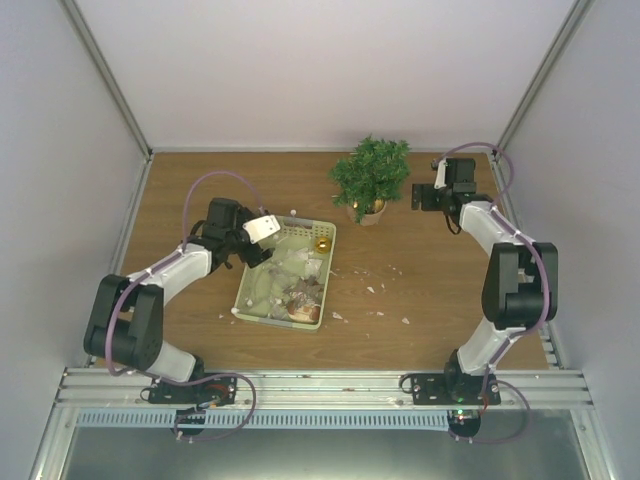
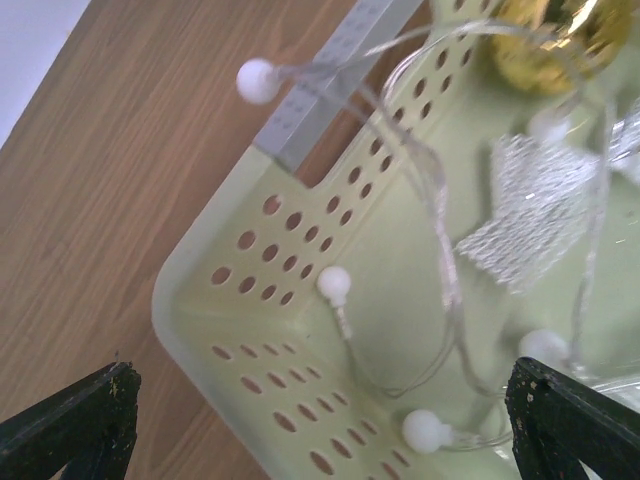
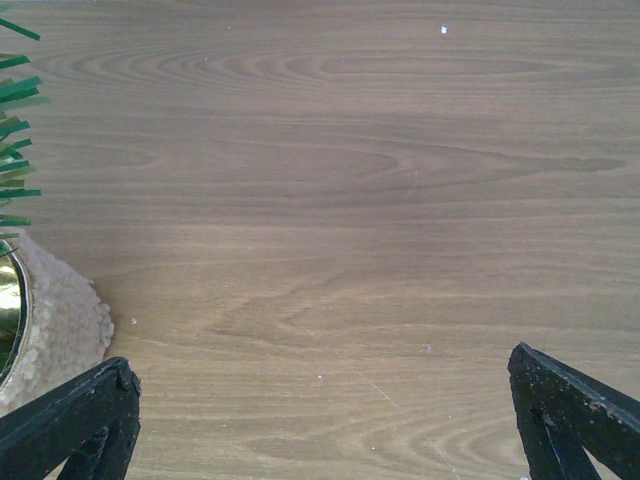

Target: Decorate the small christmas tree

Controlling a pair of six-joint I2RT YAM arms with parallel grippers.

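The small christmas tree (image 1: 372, 172), dark green in a brownish pot (image 1: 366, 211), stands at the back of the table. Its needles (image 3: 12, 120) and pot base (image 3: 60, 320) show at the left edge of the right wrist view. My right gripper (image 1: 422, 196) (image 3: 320, 420) is open and empty over bare wood just right of the tree. My left gripper (image 1: 254, 252) (image 2: 320, 420) is open and empty above the far left corner of the pale green basket (image 1: 250, 292) (image 2: 230, 310). Below it lies a clear light string with white bulbs (image 2: 334, 285), a silver glitter bow (image 2: 535, 215) and a gold ball (image 2: 550, 40) (image 1: 322, 244).
The basket holds several more ornaments, among them a brownish one (image 1: 303, 297) at its near end. Small white bits (image 1: 380, 287) lie scattered on the wood right of the basket. Grey walls close in the table on three sides.
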